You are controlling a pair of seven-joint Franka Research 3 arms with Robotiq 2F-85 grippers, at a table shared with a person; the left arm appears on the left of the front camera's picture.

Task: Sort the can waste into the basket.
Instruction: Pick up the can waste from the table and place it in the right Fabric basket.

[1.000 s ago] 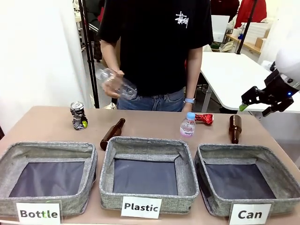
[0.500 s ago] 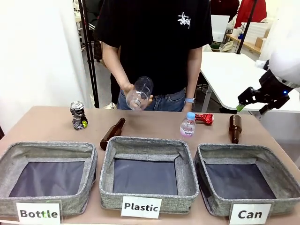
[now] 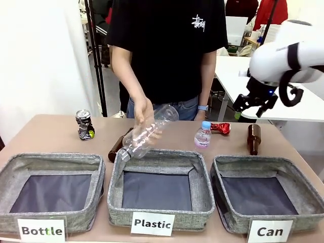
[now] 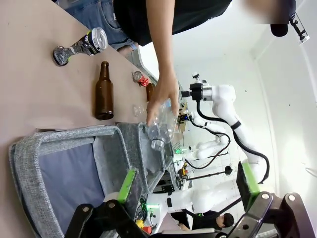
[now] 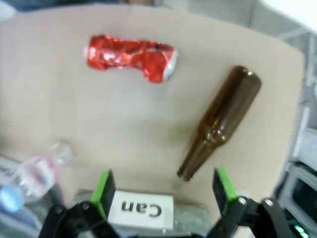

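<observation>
The right claw (image 5: 163, 191), spread wide and empty, is hovering above the "Can" basket's (image 3: 253, 162) far rim, and the crushed red can (image 5: 131, 57) is lying well beyond that rim, its long axis running along the claw's closing line.

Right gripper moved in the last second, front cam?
Yes. The black, green-padded right gripper went picture-left: from right of the lying brown glass bottle to above it in the picture, nearer the crushed shiny red can.

The red can (image 5: 130, 57) is shiny crumpled metal, the basket (image 3: 268, 161) coarse grey cloth.
</observation>
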